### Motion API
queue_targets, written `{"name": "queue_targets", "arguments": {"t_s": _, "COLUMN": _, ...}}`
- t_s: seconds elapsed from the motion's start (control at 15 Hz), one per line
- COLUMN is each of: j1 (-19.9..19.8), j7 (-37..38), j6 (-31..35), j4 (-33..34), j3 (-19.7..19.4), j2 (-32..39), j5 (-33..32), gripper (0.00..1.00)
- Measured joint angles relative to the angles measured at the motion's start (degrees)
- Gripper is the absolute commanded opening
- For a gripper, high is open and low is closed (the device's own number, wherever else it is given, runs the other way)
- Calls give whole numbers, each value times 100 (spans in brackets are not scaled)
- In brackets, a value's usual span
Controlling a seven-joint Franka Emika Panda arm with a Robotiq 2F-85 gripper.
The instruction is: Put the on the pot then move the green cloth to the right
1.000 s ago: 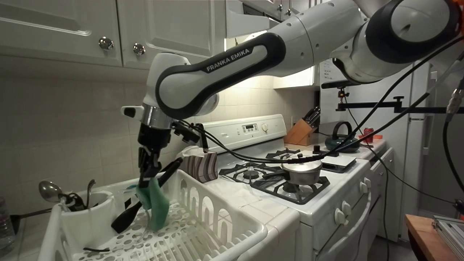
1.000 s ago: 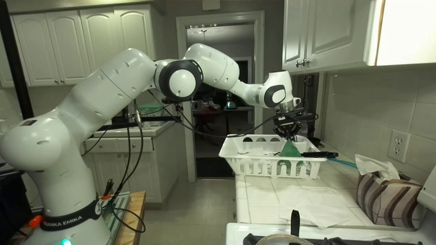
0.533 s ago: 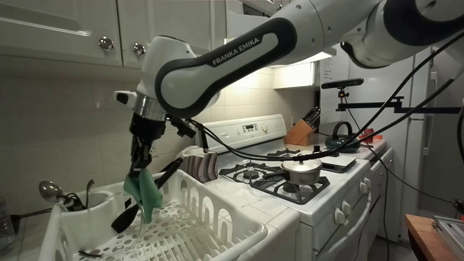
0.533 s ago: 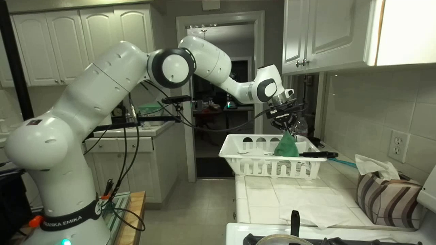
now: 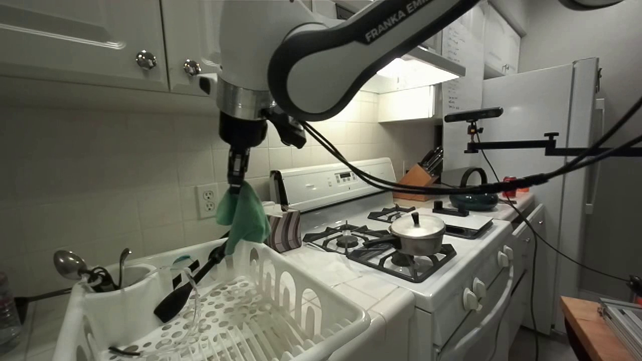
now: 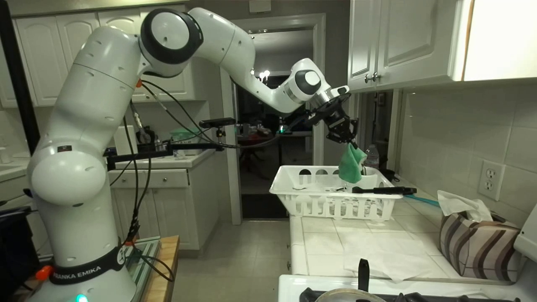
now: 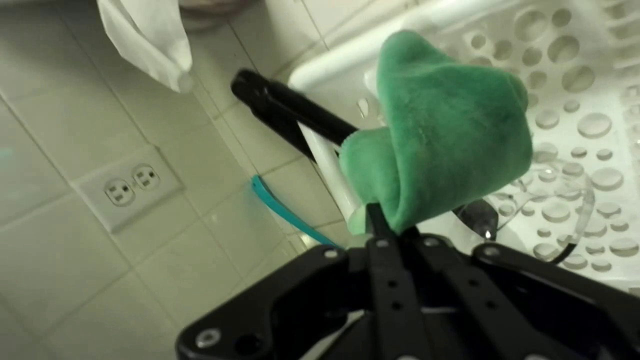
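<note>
- Tiled counter (image 6: 323,251) against tiled wall (image 6: 453,134), white cupboards (image 5: 75,45) above; white stove (image 5: 426,298) right of it in an exterior view.
- White dish rack (image 6: 319,195) on the counter.
- Gripper (image 5: 235,188) over the rack, aimed downward, slanted in an exterior view.
- Fingers (image 7: 380,225) clenched together on the green cloth (image 7: 460,135).
- Cloth pinched at its top end; the rest hangs below the fingertips in both exterior views. Wrist view: most of it spreads past the tips, to the far side and right, a smaller fold on the left.
- Cloth is over the rack; can't tell if its lower end touches the black utensil (image 5: 173,303).
- That utensil leans in the rack, handle across the rim.
- Pot (image 5: 420,244) on the near burner (image 5: 402,260), well apart from the cloth, handle pointing left in an exterior view. Lid (image 5: 421,230) sits on it.
- Striped tissue box (image 6: 478,247) near the wall, between rack and stove.
- Metal spoon (image 5: 69,264) in the holder (image 5: 118,306) at the rack's left end.
- Turquoise strip (image 7: 287,213) just outside the rack, wall side.
</note>
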Motion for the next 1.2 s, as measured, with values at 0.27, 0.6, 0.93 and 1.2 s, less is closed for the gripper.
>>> {"name": "queue_targets", "arguments": {"t_s": 0.27, "j1": 292, "j7": 1695, "j6": -838, "j4": -1194, "j3": -166, "j2": -838, "j5": -992, "gripper": 1}}
{"name": "queue_targets", "arguments": {"t_s": 0.6, "j1": -804, "j7": 3000, "j6": -1432, "j4": -2640, "j3": 529, "j2": -1830, "j5": -1283, "gripper": 1}}
{"name": "queue_targets", "arguments": {"t_s": 0.93, "j1": -2302, "j7": 2593, "j6": 712, "j4": -3482, "j3": 585, "j2": -2418, "j5": -1776, "gripper": 1}}
{"name": "queue_targets", "arguments": {"t_s": 1.2, "j1": -3145, "j7": 1474, "j6": 2760, "j4": -3405, "j3": 540, "j2": -2041, "j5": -1602, "gripper": 1}}
